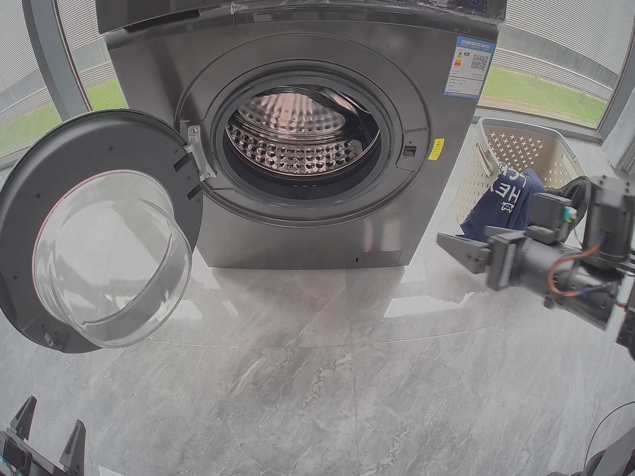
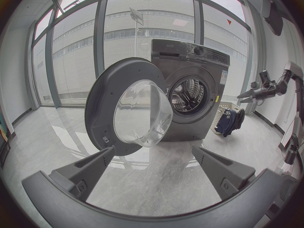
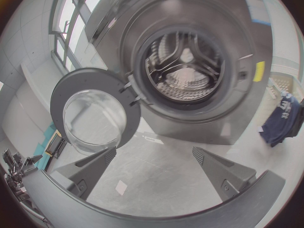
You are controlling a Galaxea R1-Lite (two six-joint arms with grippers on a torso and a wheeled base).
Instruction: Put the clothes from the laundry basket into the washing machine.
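**A:** Where are the clothes?

**B:** A navy shirt [image 1: 508,201] with white lettering hangs over the front rim of the laundry basket [image 1: 529,145], with most of it draped down the outside. A darker piece [image 2: 240,117] lies just beside it on the rim; I cannot tell what it is.

**A:** And the basket itself?

**B:** It is a pale perforated one. It stands on the grey marble floor [image 1: 317,365], just to the right of the washing machine [image 1: 423,87] and near the windows [image 1: 562,41].

**A:** Is the machine ready?

**B:** Its round door [image 1: 99,233] is swung fully open to the left on its hinge, and the clear glass bowl bulges toward the robot. The perforated steel drum [image 1: 297,137] shows through the opening.

**A:** What about the right end effector [image 3: 153,152]?

**B:** It hangs in the air to the right of the machine, on the robot's side of the basket, and points toward the machine front. Its two fingers are spread apart with nothing between them, and it is clear of the shirt.

**A:** And the left end effector [image 2: 153,151]?

**B:** It sits low at the near left, on the robot's side of the open door. Its fingers are also spread wide and hold nothing. It is well apart from the basket.
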